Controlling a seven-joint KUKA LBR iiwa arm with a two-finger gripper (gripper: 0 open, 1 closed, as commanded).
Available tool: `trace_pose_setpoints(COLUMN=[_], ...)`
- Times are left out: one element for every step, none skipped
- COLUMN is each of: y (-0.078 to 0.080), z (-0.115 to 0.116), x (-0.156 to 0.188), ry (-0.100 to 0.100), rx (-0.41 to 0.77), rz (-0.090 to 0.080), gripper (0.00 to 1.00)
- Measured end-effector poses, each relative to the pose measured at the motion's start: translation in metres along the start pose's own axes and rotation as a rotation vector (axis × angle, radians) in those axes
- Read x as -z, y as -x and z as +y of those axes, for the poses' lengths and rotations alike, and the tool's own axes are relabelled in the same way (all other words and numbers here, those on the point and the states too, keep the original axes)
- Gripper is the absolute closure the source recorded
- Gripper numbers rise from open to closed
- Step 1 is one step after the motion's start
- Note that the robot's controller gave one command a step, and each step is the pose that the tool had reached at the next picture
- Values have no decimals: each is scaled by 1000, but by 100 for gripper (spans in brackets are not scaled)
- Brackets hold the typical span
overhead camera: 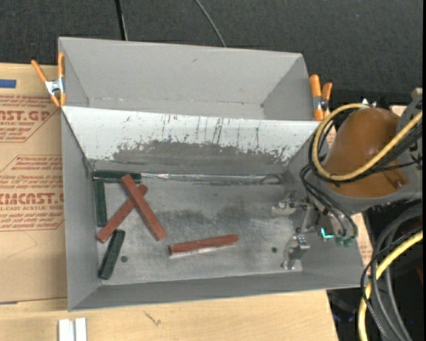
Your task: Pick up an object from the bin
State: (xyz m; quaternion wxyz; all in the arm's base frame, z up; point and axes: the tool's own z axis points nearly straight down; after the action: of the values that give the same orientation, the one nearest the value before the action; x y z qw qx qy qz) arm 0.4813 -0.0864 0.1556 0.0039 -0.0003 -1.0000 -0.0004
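Red bar (pixel 202 244) lying flat near the front edge of the bin (pixel 184 69), just left of the jaws, which stand spread and empty by the right wall; crossed red bars (pixel 138 204) and dark green bars (pixel 111 254) at left.

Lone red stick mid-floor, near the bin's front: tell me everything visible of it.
The red stick is a long, slim, straight bar, reddish-brown with a paler streak along its front edge; it may be painted wood or plastic. It lies flat on the bin floor, nearly crosswise, with its right end slightly farther back. Only the floor touches it. The crossed red sticks lie apart on its left, and the open gripper is apart on its right.
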Motion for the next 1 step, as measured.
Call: trace_pose_setpoints(y=[2], z=[0], x=[4], ry=[-1], rx=[1], rz=[-8], gripper=[0])
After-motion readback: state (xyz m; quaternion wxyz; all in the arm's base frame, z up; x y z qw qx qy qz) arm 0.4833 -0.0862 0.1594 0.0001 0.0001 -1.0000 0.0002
